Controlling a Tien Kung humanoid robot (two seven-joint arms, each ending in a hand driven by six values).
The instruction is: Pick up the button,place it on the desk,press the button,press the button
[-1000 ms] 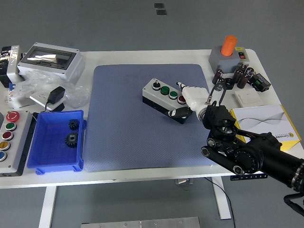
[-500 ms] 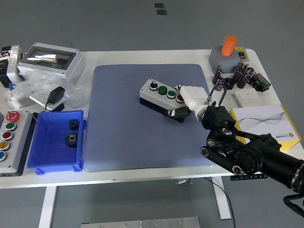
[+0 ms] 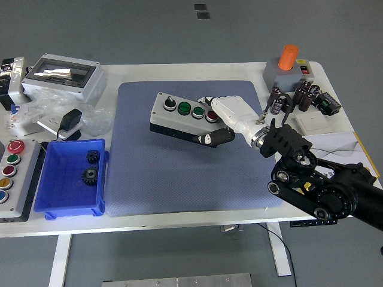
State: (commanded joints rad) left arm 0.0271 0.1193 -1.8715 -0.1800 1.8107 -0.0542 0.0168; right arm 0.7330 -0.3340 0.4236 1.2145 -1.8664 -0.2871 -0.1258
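Left of the mat's right hand [image 3: 222, 122] gripping the button box [image 3: 182, 118], blue bin [image 3: 60, 200] with two gears [image 3: 91, 167].

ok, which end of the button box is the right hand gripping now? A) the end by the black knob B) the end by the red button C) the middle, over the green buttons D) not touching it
B: the right hand wraps the button box at the end where the red button sits; the black knob end is free.
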